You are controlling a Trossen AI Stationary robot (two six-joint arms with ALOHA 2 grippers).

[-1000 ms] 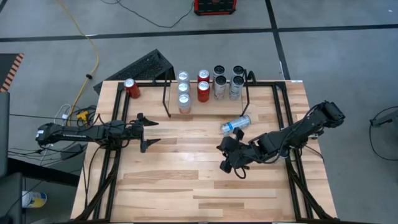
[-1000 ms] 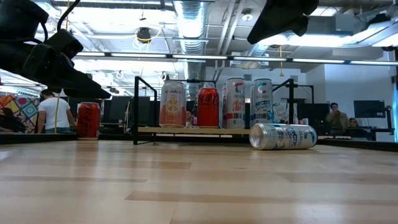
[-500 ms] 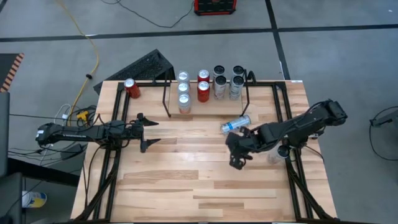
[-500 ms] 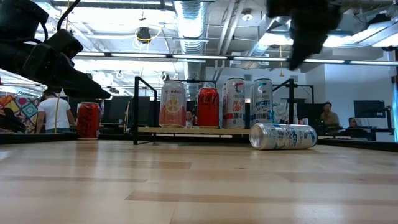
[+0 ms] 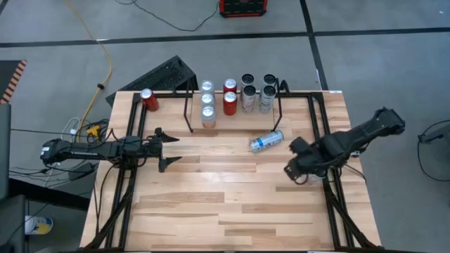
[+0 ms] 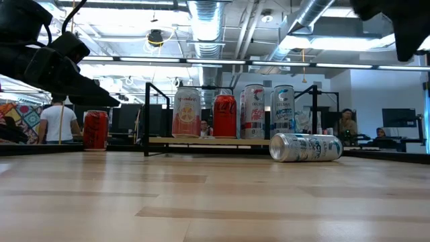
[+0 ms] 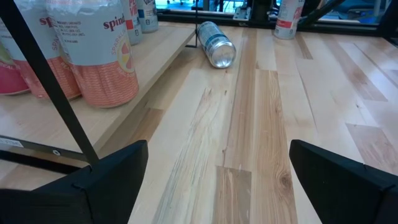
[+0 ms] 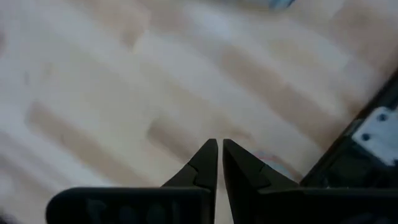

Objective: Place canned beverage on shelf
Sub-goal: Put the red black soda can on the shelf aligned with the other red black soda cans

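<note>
High view: the shelf (image 5: 235, 105) is seen at the far edge of the bench (image 5: 211, 204), with upright cans on it in several rows. A silver can (image 5: 266, 140) lies on its side just in front of the shelf's right end. A red can (image 5: 148, 99) stands alone at the far left. The right pincer (image 5: 292, 171) is held near the bench's right rail, apart from the fallen can; the left pincer (image 5: 163, 148) waits left of centre, spread wide and empty.

Low view: the fallen can (image 6: 306, 147) is shown flat on the bench, its length across the view, and the front cans are seen upright on the light board of the shelf (image 6: 201, 140). Can heights and the board's step, lost from above, are given here.

Left wrist view: the fallen can (image 7: 216, 44) is seen end-on beside the shelf edge.

Right wrist view: the right pincer (image 8: 219, 163) is seen nearly clenched on nothing, over bare wood.

The step is judged to be fetching the upright can by the right rail: the jaws should be opened first and brought across its round body, not its ends
</note>
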